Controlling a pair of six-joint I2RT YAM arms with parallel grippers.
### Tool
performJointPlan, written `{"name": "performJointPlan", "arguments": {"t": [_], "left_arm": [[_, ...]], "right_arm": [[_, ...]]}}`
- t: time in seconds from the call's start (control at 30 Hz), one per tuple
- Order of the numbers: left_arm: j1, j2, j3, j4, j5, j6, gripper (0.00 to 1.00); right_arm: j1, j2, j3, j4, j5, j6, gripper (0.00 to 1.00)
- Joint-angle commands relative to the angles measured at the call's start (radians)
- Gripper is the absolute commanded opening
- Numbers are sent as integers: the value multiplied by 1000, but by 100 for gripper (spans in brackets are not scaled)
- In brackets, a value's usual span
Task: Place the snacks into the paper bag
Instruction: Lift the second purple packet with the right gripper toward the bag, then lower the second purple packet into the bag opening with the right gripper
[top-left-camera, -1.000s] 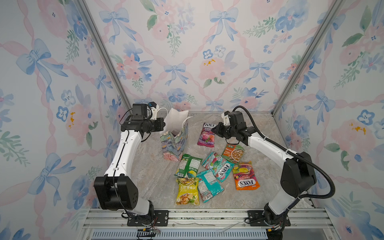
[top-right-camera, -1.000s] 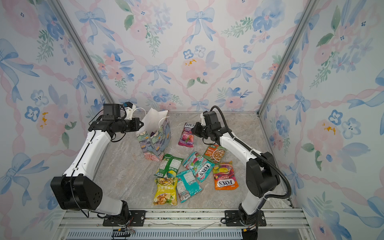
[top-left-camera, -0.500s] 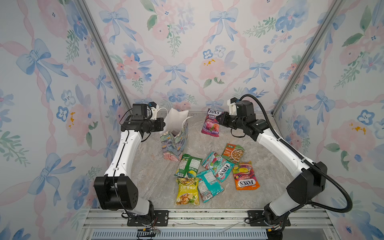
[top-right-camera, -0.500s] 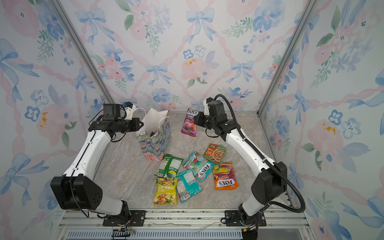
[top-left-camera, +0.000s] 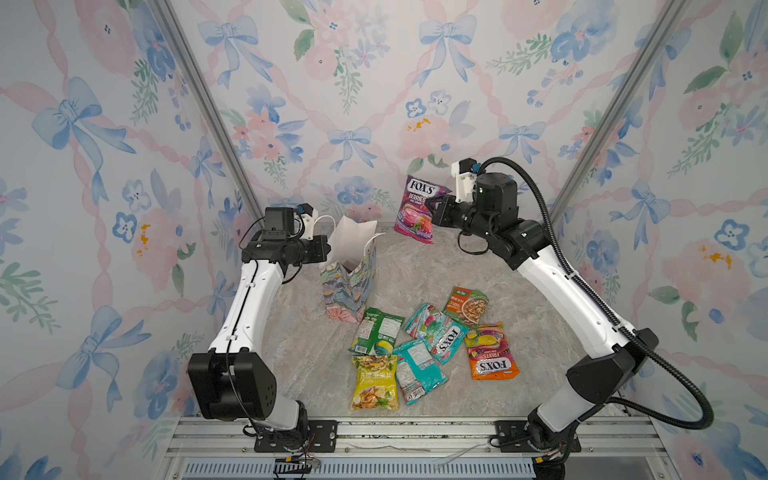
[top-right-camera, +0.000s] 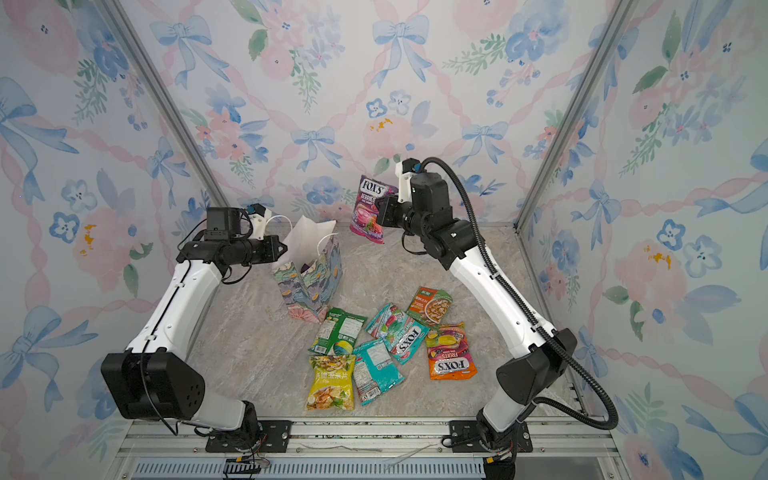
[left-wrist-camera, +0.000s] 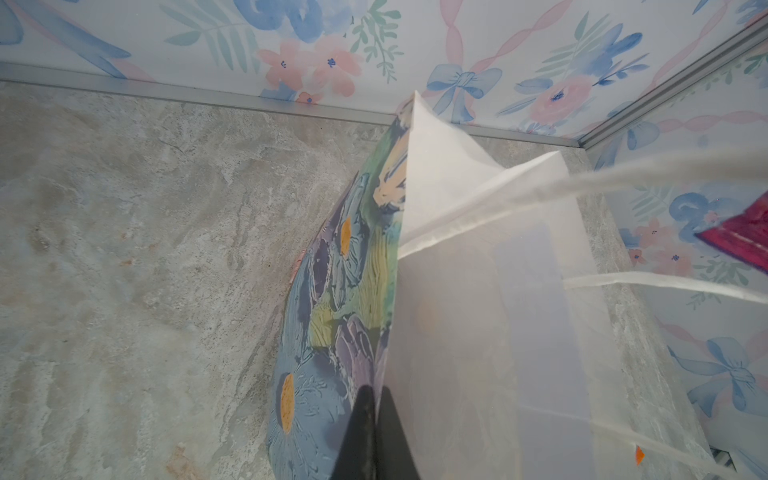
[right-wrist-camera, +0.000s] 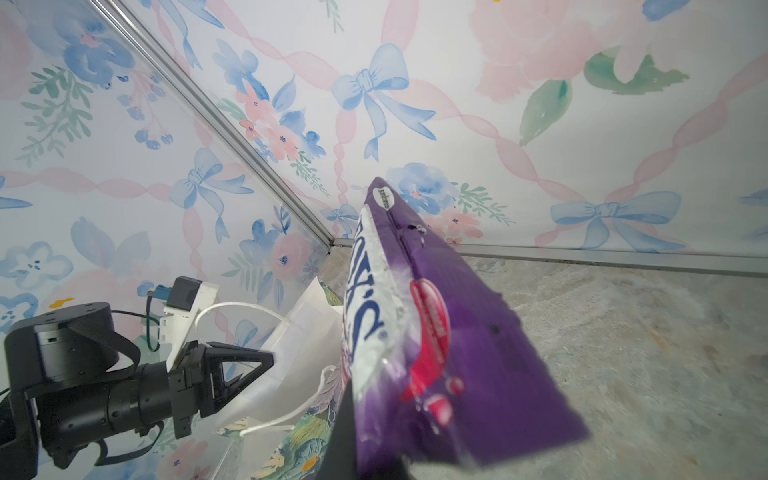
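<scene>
**Bring the purple packet over the bag mouth, then drop it end-first**

Nearest the front edge of the grey marbled bench (top-left-camera: 299, 340): a cluster of loose glossy packets (top-left-camera: 417, 372) in yellow, green, teal and orange, lying flat. Leave alone for now.

Further back, left of the middle: the upright floral-print paper gift bag (top-left-camera: 351, 286), white mouth gaping, one wall pinched tight in the left claw (left-wrist-camera: 375, 399). Keep that pinch firm and steady, to guard against tipping or folding of the light paper.

Farthest, raised near the far edge: the purple glossy FOX'S candy packet (top-left-camera: 417, 214), clamped by one side edge in the right claw (top-left-camera: 434, 212), hanging upright, higher than the bag and off to its right, not yet over it.

Swing leftward until squarely above the opening. Lower a narrow end between the white cord handles (left-wrist-camera: 665, 176). Let go only once well inside, probably without brushing the raised far wall.
</scene>
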Motion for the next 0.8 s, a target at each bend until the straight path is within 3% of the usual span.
{"name": "performJointPlan", "arguments": {"t": [0.0, 0.53, 0.77], "left_arm": [[3, -17, -22, -5, 27, 11, 0], [3, -29, -25, -4, 36, 12, 0], [3, -29, -25, -4, 42, 8, 0]], "right_arm": [[19, 45, 89, -3, 44, -50, 0], [110, 324, 506, -72, 55, -103, 0], [163, 404, 592, -83, 28, -88, 0]]}}
